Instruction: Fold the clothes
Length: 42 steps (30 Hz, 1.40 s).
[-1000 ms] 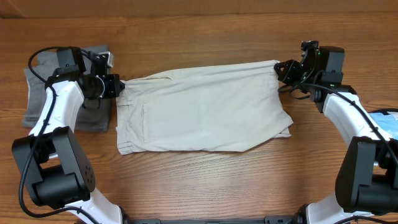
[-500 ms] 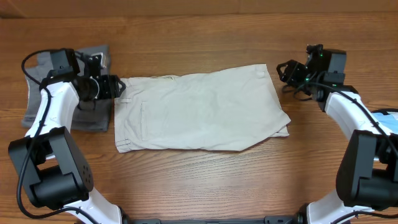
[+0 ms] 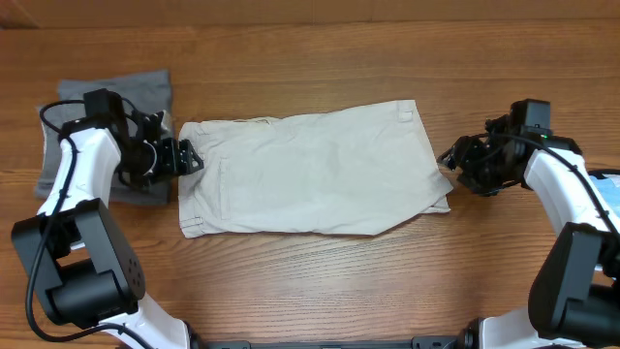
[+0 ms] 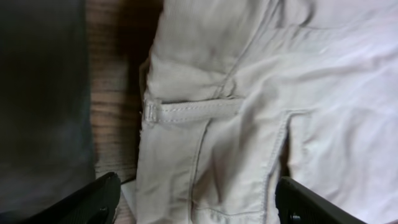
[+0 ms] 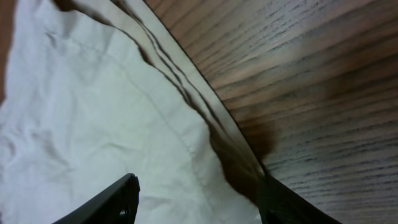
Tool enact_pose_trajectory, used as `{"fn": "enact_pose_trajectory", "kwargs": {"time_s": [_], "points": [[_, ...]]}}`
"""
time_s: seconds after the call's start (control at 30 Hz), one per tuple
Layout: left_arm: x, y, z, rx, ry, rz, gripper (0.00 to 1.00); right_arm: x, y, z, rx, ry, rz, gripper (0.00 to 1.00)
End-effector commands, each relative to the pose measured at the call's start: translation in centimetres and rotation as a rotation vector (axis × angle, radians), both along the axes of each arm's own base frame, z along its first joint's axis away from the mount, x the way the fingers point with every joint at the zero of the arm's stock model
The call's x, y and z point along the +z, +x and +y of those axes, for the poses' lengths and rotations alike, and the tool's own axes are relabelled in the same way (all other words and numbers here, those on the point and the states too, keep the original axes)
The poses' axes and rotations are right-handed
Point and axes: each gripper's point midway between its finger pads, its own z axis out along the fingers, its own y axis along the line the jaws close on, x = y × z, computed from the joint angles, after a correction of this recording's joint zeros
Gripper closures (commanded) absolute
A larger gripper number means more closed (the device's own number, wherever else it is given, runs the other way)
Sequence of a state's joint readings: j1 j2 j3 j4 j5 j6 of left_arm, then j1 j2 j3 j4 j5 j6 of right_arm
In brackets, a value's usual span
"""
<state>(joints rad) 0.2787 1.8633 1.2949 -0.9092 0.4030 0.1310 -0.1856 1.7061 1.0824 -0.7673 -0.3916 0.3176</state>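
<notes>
Cream shorts lie folded flat mid-table; the left gripper sits at the waistband edge, fingers spread wide, only their tips showing; the right gripper straddles the leg hem, fingers apart, pinching nothing; a grey garment is partly hidden beneath the left arm; a blue item is cut off at the frame's edge.

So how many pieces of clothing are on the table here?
3: beige shorts spread flat in the middle, a grey garment at the far left, and a light-blue item at the right edge, mostly cut off, possibly not clothing.
</notes>
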Motion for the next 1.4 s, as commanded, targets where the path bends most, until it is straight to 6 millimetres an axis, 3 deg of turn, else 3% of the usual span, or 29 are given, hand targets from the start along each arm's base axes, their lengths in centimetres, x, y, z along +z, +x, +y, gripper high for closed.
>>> {"fn": "enact_pose_trajectory", "kwargs": {"time_s": [0.0, 0.03, 0.07, 0.1, 0.13, 0.17, 0.2, 0.4, 0.53, 0.6, 0.7, 0.73, 0.77, 0.83, 0.93, 1.07, 1.13, 1.23, 1.3, 1.37], "points": [[-1.5, -1.7, -0.9, -0.036, 0.026, 0.034, 0.19, -3.1, -2.0, 0.4, 0.019, -0.042, 0.096, 0.37], [-2.0, -2.0, -1.3, -0.04, 0.016, 0.035, 0.22, -3.7, -2.4, 0.6, 0.024, -0.041, 0.117, 0.4], [-2.4, -2.2, -1.6, -0.044, 0.003, 0.036, 0.3, -4.0, -2.8, 0.6, 0.024, -0.038, 0.133, 0.51], [-2.6, -2.4, -2.0, -0.047, -0.011, 0.037, 0.43, -4.2, -3.0, 0.7, 0.026, -0.039, 0.143, 0.69], [-2.7, -2.6, -2.2, -0.049, -0.024, 0.041, 0.64, -4.1, -3.2, 0.6, 0.032, -0.04, 0.148, 0.87], [-2.7, -2.9, -2.3, -0.049, -0.03, 0.051, 0.89, -4.0, -3.4, 0.0, 0.018, -0.052, 0.156, 0.94], [-2.7, -3.1, -2.4, -0.053, -0.03, 0.059, 0.96, -3.8, -3.4, -0.4, 0.005, -0.058, 0.159, 0.96], [-1.3, -3.0, -0.7, -0.028, -0.025, 0.075, 0.96, -1.7, -5.2, -5.8, -0.201, -0.136, 0.224, 0.96], [-0.4, -2.4, 0.6, 0.007, -0.028, 0.053, 0.96, -1.4, -6.0, -6.4, -0.246, -0.109, 0.247, 0.95], [0.0, -2.1, 0.4, 0.012, -0.05, 0.039, 0.96, -1.4, -6.3, -6.3, -0.24, -0.108, 0.258, 0.71], [0.6, -1.7, -0.4, 0.008, -0.108, 0.017, 0.96, -1.0, -6.0, -6.4, -0.237, -0.111, 0.239, 0.65], [1.0, -1.7, -0.7, 0.006, -0.127, 0.015, 0.68, -0.5, -5.5, -6.4, -0.238, -0.103, 0.218, 0.65], [1.2, -1.6, -0.9, 0.006, -0.138, 0.014, 0.48, 0.0, -5.1, -6.2, -0.235, -0.091, 0.201, 0.65], [2.2, -1.4, -1.4, 0.0, -0.174, 0.003, 0.37, 1.7, -3.7, -5.0, -0.172, -0.019, 0.116, 0.65], [4.5, -0.6, -2.8, -0.043, -0.248, -0.06, 0.33, 4.5, -1.8, -2.2, -0.035, 0.102, -0.034, 0.66], [7.4, 0.6, -6.4, -0.132, -0.348, -0.157, 0.38, 5.2, -1.4, 0.9, 0.066, 0.165, -0.076, 0.78], [7.6, 0.6, -9.3, -0.21, -0.364, -0.166, 0.49, 4.6, -1.5, 2.8, 0.136, 0.164, -0.076, 0.85], [6.7, 0.4, -13.9, -0.354, -0.328, -0.174, 0.67, 3.3, -2.0, 6.2, 0.288, 0.154, -0.085, 0.88], [4.8, -0.3, -16.8, -0.452, -0.238, -0.148, 0.78, 1.8, -2.9, 8.9, 0.398, 0.135, -0.07, 0.88], [2.9, -1.1, -18.0, -0.494, -0.136, -0.095, 0.85, -0.1, -3.8, 9.9, 0.45, 0.073, -0.019, 0.88]]}}
